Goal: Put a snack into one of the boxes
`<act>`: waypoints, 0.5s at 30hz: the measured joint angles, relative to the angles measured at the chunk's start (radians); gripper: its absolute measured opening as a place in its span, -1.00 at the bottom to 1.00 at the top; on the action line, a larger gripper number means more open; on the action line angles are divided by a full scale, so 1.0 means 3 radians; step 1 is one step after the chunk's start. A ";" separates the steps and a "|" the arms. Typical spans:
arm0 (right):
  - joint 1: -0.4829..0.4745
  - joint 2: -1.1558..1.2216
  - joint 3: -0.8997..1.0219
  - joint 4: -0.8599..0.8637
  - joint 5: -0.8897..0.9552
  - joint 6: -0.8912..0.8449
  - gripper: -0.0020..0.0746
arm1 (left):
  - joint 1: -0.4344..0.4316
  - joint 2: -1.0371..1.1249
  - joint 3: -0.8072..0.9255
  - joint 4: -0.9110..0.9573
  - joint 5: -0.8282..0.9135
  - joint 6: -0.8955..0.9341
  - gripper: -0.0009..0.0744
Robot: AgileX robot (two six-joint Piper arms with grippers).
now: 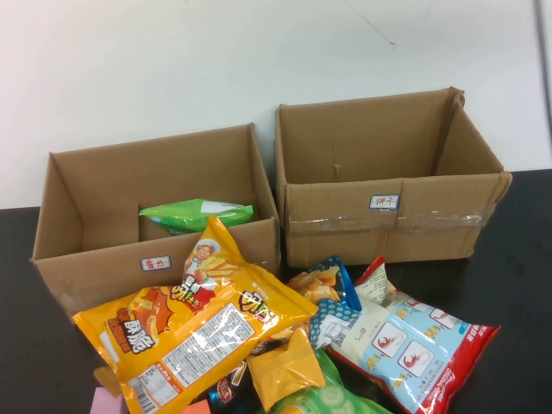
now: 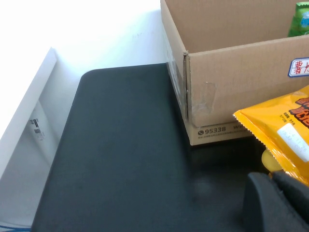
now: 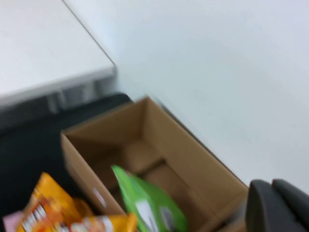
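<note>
Two open boxes are set side by side at the far edge of the black tabletop (image 1: 526,259): the plain box (image 1: 103,267) on the left and a taped box (image 1: 388,233) on the right. The green snack (image 1: 197,213) lies inside the plain box (against its near wall). A yellow-orange bag (image 1: 190,332) leans on that wall. Bare tabletop is left at the far left. The left gripper (image 2: 277,200) and right gripper (image 3: 277,205) are glimpsed only; their jaws cannot be judged.

A plain white wall (image 1: 216,60) rose behind the black counter (image 2: 125,154), brightly and evenly lit. A white panel (image 2: 29,125) stood beside the counter's rounded corner.

Box wall hides the green snack's (image 1: 197,214) lower half; both grippers' jaws are cut off.
</note>
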 joint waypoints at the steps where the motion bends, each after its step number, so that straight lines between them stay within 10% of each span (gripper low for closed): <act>1: 0.0000 -0.0101 0.0119 -0.0062 -0.0030 0.0000 -0.93 | 0.0000 0.0000 0.0000 0.0000 0.0000 0.0000 -0.98; 15: 0.0000 -0.1987 0.3372 -0.0231 -0.1153 -0.0325 -0.94 | 0.0000 0.0000 0.0000 0.0000 0.0000 -0.0004 -0.98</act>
